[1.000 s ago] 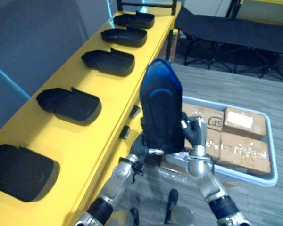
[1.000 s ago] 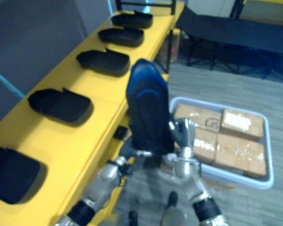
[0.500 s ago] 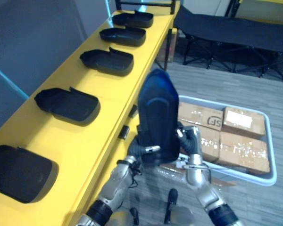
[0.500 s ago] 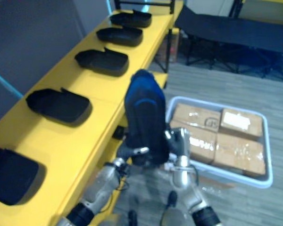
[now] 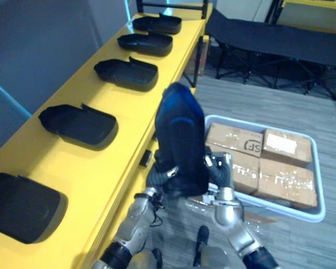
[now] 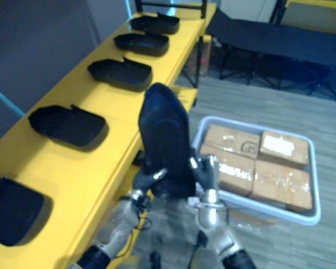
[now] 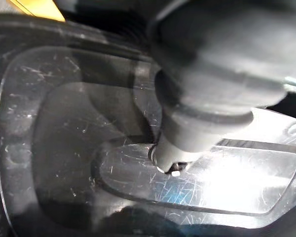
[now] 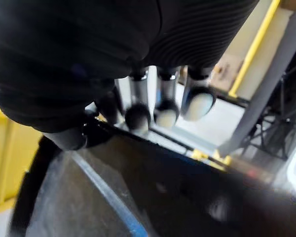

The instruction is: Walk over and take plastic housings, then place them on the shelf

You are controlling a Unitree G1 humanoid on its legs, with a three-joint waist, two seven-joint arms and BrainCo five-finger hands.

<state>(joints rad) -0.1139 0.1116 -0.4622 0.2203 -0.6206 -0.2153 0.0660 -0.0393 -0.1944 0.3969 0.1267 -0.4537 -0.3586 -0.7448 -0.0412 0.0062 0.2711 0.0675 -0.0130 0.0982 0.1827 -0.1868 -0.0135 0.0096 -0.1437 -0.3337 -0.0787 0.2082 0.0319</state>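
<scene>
— fingers (image 5: 171, 173) of the left hand (image 5: 155, 182) curl round the foot of the plastic housing (image 5: 182, 134); the right hand (image 5: 219, 175) clasps its other side. it stands upright in the air, beside the yellow shelf (image 5: 109, 168), not on it.
— how will it handle?
— i judge it light, stiff and glossy, so slippery; a hold on the lower edges with both hands seems best.
— any writing?
— the five other housings (image 5: 78, 124) on the shelf show none. in the tray (image 5: 320, 185), the cardboard boxes (image 5: 252, 168) carry a printed mark and a white label (image 5: 283, 143), too small to read.
</scene>
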